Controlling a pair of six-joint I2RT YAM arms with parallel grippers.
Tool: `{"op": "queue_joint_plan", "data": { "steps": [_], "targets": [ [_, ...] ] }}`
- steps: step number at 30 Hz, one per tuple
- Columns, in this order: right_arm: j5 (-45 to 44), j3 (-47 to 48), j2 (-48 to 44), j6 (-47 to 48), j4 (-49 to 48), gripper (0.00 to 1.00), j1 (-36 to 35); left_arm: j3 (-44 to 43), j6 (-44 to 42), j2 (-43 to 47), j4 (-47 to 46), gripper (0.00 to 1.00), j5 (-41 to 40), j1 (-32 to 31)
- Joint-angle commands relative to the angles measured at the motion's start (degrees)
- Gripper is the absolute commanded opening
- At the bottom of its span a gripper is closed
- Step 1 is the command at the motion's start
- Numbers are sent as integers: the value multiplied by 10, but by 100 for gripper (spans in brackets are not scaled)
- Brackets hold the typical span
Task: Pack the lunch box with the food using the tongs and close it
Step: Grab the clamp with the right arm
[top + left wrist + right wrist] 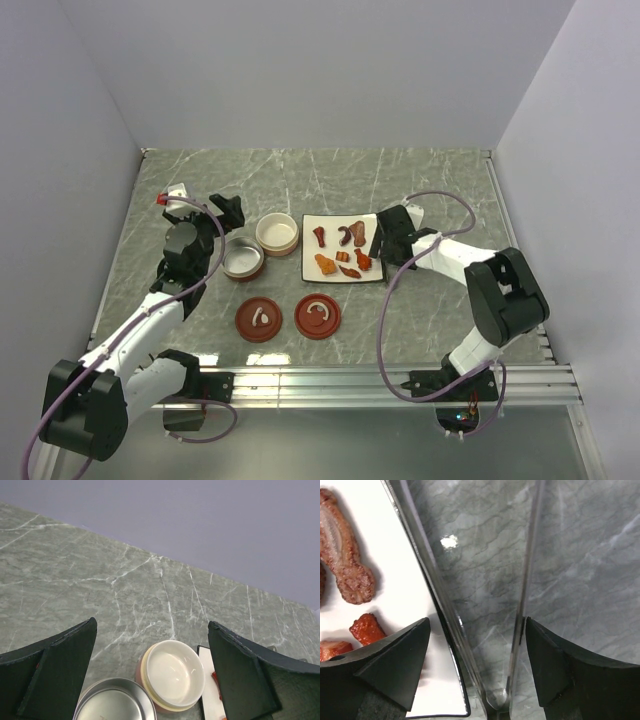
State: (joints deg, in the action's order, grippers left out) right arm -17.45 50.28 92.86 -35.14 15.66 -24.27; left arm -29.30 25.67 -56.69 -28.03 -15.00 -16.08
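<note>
Right gripper (477,622) spread wide, astride the tongs (525,590), not visibly squeezing them; the tongs lie flat on the table between its fingers, joined end toward the wrist, arms fanning away, one arm running along the plate (405,595) rim. They look light, springy and slick; probably best pinched across both arms just ahead of the joint. Left gripper (151,625) wide open, empty, the bowls just below it. Counted: one pair of tongs; one plate; food (347,560), seven pieces separable, perhaps eight; one steel bowl (243,258); one cream bowl (278,234); two lids (259,320).
</note>
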Motion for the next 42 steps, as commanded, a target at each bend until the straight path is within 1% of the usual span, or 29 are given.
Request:
{"op": "queue_joint_plan", "data": {
  "steps": [1,12,13,15,17,19,25,30,31,36,38,39,40,42],
  "targets": [
    [-16,-4,-17,-2,20,82,16,2,-6,11,-26,99,7,3],
    [-26,24,-1,16,65,79,15,4,-6,17,-27,99,10,3],
    [-32,26,0,16,71,81,16,5,-6,17,-27,100,10,3],
    [-43,28,0,20,81,83,20,6,-6,19,-29,99,11,2],
    [-32,22,2,24,75,87,26,7,-7,19,-32,100,12,3],
    [-27,26,10,26,71,79,30,6,-7,18,-30,99,12,3],
    [-18,36,20,38,78,79,41,9,-7,25,-28,100,11,3],
    [0,35,21,45,73,78,49,15,-7,33,-33,99,10,3],
    [3,34,21,44,71,76,50,15,-8,32,-35,99,11,3],
    [0,29,17,39,67,75,50,14,-7,29,-33,100,11,3],
    [0,29,21,39,65,70,49,14,-8,31,-33,99,14,3],
    [1,29,24,40,64,63,49,14,-8,31,-33,99,14,3],
    [1,27,26,39,62,59,50,15,-8,33,-33,99,15,3],
    [0,25,26,38,59,56,49,16,-8,35,-33,99,16,3]
  ]
}}
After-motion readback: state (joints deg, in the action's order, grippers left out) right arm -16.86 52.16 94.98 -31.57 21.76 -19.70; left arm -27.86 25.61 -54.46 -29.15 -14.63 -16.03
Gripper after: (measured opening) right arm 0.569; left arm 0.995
